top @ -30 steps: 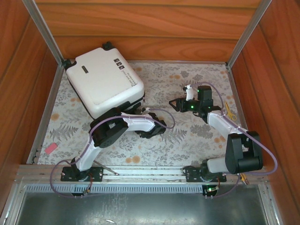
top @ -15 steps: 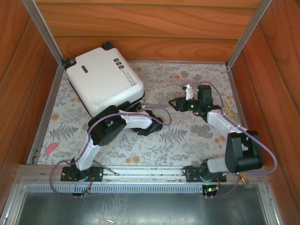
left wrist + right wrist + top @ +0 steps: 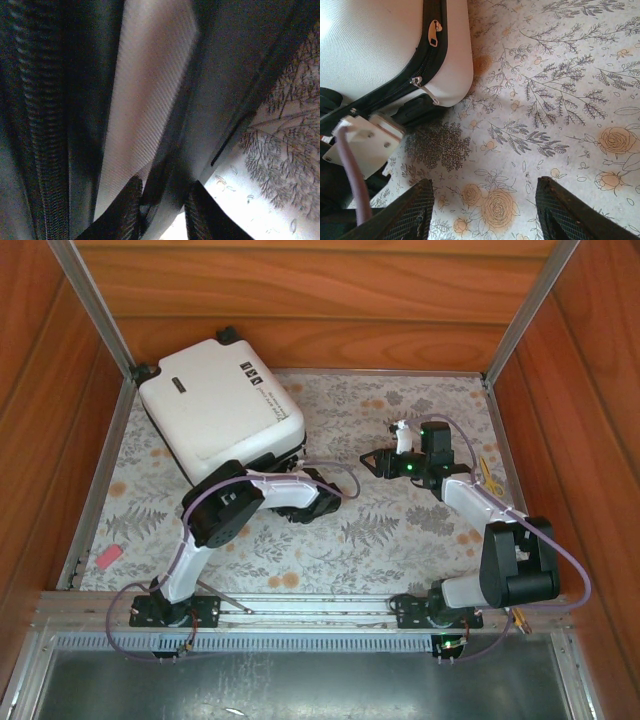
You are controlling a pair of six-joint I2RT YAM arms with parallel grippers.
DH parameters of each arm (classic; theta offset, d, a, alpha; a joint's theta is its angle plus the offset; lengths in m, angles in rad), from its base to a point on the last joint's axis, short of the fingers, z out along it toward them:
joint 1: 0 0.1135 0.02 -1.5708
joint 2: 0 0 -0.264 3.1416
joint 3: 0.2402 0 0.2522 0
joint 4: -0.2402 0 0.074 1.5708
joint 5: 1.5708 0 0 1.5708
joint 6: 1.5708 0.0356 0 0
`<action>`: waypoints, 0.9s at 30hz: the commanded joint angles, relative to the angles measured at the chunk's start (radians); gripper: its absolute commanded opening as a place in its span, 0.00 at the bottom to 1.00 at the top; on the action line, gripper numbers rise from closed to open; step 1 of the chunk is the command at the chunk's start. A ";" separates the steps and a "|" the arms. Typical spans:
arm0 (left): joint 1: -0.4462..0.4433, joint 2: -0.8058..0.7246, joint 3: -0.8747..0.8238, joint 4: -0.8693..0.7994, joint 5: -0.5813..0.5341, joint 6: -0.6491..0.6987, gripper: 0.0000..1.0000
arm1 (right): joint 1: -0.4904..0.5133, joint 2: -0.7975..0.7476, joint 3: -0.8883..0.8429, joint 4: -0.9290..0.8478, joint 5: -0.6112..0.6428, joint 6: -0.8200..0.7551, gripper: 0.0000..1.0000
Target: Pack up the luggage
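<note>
The luggage [image 3: 220, 412], a white hard-shell suitcase with black trim, lies closed at the back left of the floral mat. My left gripper [image 3: 300, 480] is at its near right corner. In the left wrist view the white shell [image 3: 145, 100] looms very close, and the left gripper [image 3: 162, 210] is shut on a black strip of the case's edge. My right gripper [image 3: 374, 462] hovers open over the mat to the right of the case. Seen from the right wrist, the right gripper [image 3: 485, 210] holds nothing, and the luggage [image 3: 375, 45] shows its zipper pulls [image 3: 435, 31].
Wooden walls and metal rails box in the mat [image 3: 400, 530]. A small pink item [image 3: 108, 557] lies at the left edge. Yellow-handled scissors [image 3: 488, 475] lie by the right wall. The left arm's white wrist plate [image 3: 365, 142] sits beside the case's corner.
The left gripper's jaws have closed on the case's edge, and the left arm has drawn back to the left, shifting the luggage slightly that way. The right arm has barely moved.
</note>
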 commanded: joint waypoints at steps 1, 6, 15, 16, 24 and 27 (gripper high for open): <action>0.017 -0.061 -0.061 0.160 0.114 0.017 0.11 | 0.010 0.003 0.012 0.011 -0.021 -0.012 0.58; 0.030 -0.183 -0.200 0.378 0.275 0.102 0.00 | 0.011 0.005 0.014 0.057 -0.021 -0.008 0.57; 0.024 -0.376 -0.463 0.721 0.530 0.302 0.00 | 0.023 0.074 0.085 0.092 -0.075 -0.005 0.55; 0.023 -0.409 -0.503 0.776 0.579 0.335 0.00 | 0.034 0.080 0.087 0.100 -0.078 -0.013 0.55; 0.017 -0.606 -0.744 1.100 0.829 0.497 0.00 | 0.196 0.112 -0.008 0.239 0.040 -0.104 0.62; 0.017 -0.599 -0.747 1.103 0.845 0.528 0.00 | 0.250 0.128 -0.036 0.287 0.112 -0.121 0.64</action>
